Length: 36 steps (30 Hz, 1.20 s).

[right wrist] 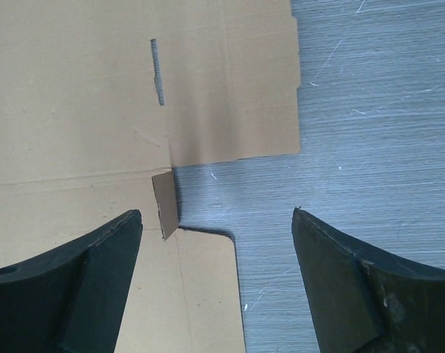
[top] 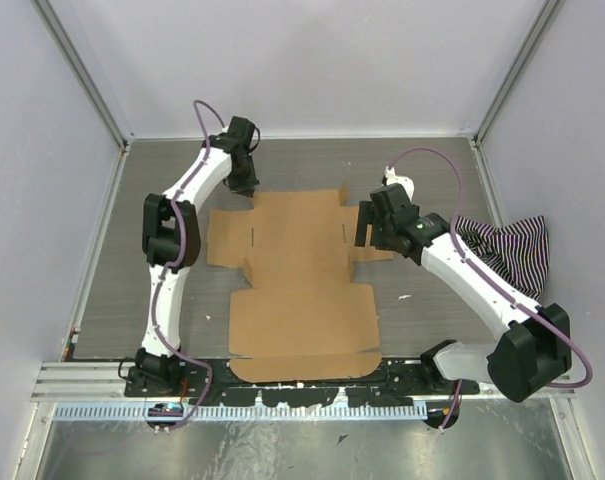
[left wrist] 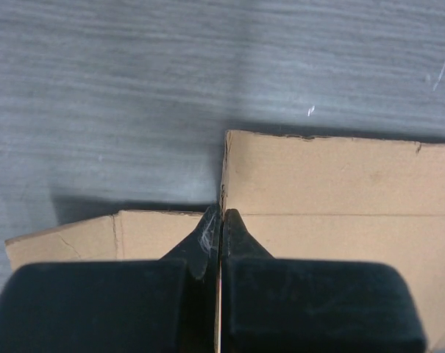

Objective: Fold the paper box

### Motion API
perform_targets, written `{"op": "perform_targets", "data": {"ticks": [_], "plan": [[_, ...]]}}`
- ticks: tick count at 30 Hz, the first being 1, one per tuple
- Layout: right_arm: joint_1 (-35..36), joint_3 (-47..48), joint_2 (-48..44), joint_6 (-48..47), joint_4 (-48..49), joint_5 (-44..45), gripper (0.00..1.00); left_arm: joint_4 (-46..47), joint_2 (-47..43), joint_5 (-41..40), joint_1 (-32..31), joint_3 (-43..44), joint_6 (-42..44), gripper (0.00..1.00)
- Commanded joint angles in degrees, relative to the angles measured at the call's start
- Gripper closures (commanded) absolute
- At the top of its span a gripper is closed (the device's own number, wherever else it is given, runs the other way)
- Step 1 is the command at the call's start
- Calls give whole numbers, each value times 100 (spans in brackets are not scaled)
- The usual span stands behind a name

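While the paper box (top: 302, 290) lies unfolded mid-frame on the surface (top: 130, 271), our left tool (left wrist: 220, 220) is clenched at its upper-left edge and our right tool (right wrist: 216, 215) released; we judge lifting a flap comes next.

The top external camera hangs high above and behind the arm bases, which sit at 6 o'clock in its frame. It looks steeply down and forward, far enough off to take in the whole table (top: 112, 260) and the flat paper box (top: 302, 300). The left wrist camera rides just behind the left gripper (left wrist: 220, 215), whose fingers fill its frame at 6 o'clock. It faces down along them, very close to the sheet's 11 o'clock corner. The right wrist camera looks down between the fingers of the right gripper (right wrist: 215, 213), at 7 and 5 o'clock, close over the sheet's 2 o'clock edge. Each wrist view shares its patch of cardboard with the overhead view.
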Motion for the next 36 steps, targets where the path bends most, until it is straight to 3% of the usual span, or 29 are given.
{"op": "perform_targets", "data": {"ticks": [1,10,20,22,30,36], "plan": [[-170,343,-107,-174,62,-90,12,895,-1160,72,0,-822,158,100],[-386,1046,160,-471,27,-115,13,3309,-3176,-93,-79,-3423,495,100],[-454,2277,436,-838,-89,-328,13,7770,-5382,-1356,-928,-7058,1705,100],[-457,2445,532,-859,-102,-537,15,8366,-5567,-1300,-1071,-7442,1987,100],[-479,2965,1036,-956,-402,-686,39,10689,-5972,-974,-1357,-8774,2656,100],[-494,3034,1153,-1028,-480,-605,40,11488,-6033,-607,-1394,-9149,2976,100]]}}
